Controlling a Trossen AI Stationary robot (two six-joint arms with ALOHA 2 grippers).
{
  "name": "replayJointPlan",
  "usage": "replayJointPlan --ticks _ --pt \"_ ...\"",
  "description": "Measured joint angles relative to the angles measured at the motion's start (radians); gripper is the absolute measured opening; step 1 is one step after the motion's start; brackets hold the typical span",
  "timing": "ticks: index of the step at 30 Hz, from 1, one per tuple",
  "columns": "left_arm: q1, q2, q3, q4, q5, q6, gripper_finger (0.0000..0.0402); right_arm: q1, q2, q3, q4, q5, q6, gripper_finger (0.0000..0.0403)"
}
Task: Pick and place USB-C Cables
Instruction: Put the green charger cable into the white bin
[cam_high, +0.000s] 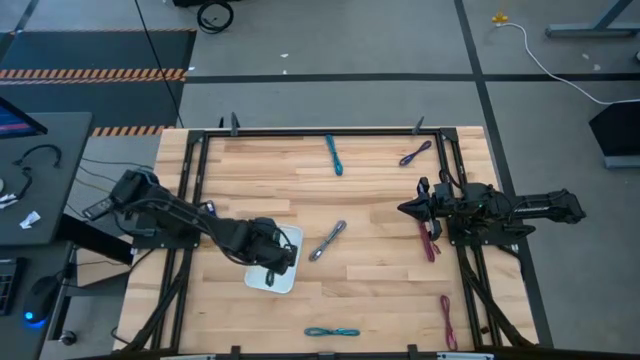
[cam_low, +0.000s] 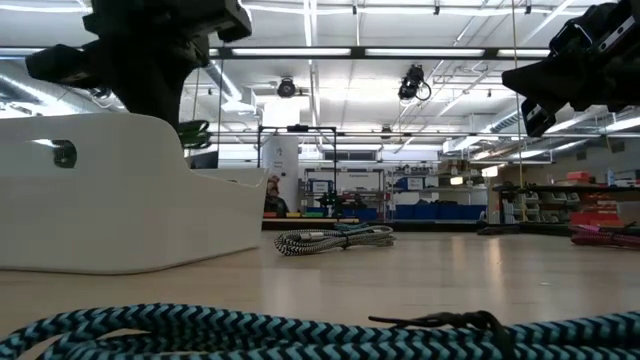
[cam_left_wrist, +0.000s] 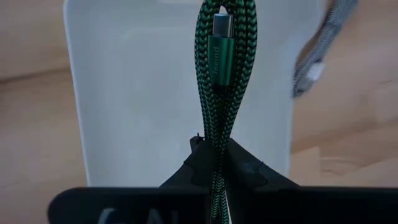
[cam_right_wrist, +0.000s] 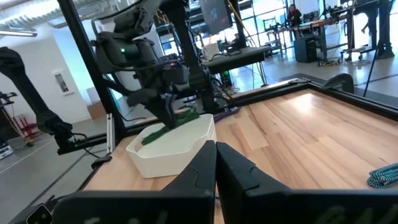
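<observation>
Braided green cable (cam_left_wrist: 217, 93) (metal plug), smooth white plastic tray (cam_left_wrist: 124, 93), wooden table (cam_high: 370, 290).

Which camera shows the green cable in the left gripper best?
Left wrist view: the green cable fills the frame, pinched in the left gripper over the white tray. Right wrist view shows it small; high and low views mostly hide it behind the arm.
</observation>
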Motion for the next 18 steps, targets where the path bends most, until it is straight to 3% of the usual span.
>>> replayJointPlan --ticks 6,18 --pt "0.008 0.034 0.0 -0.012 0.096 -0.004 0.0022 0.0 0.0 0.0 0.0 0.0 0.0 0.0011" --pt "0.011 0.082 0.001 -0.031 0.186 -0.021 0.0023 0.0 0.0 0.0 0.0 0.0 0.0 0.0011"
